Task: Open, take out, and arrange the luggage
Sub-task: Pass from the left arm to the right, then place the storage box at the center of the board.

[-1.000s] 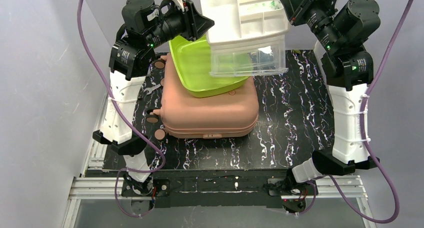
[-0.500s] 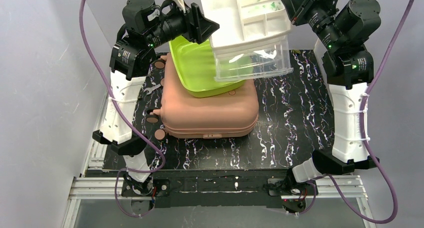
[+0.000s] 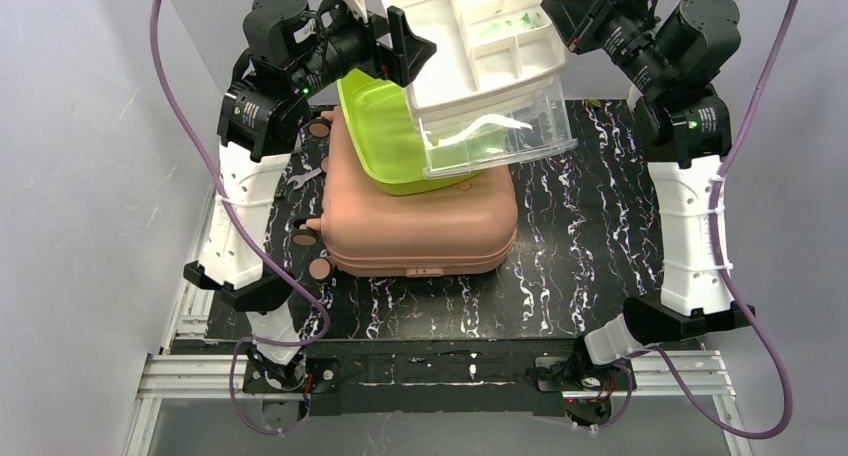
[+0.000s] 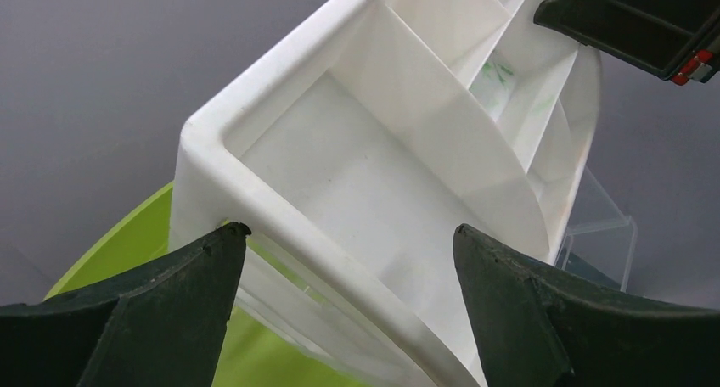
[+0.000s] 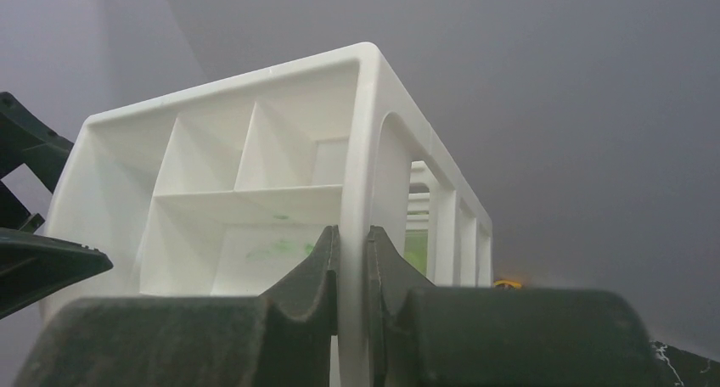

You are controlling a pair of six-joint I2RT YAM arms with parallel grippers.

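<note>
Right hand [image 5: 352, 244] pinches the tilted organizer [image 5: 255, 154]; left hand [image 4: 350, 231] gapes.

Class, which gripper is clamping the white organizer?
The right gripper, jaws pinched on the white organizer; the left gripper stands wide open, straddling its corner.

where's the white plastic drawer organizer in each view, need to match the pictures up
Top external: the white plastic drawer organizer is at top centre, tilted, in the air.
Left wrist: it fills the middle, one corner between the open left pincer.
Right wrist: it sits centre-left, its wall clamped by the right pincer.
Shared landmark: the green smudge inside one compartment shows in all three.
</note>
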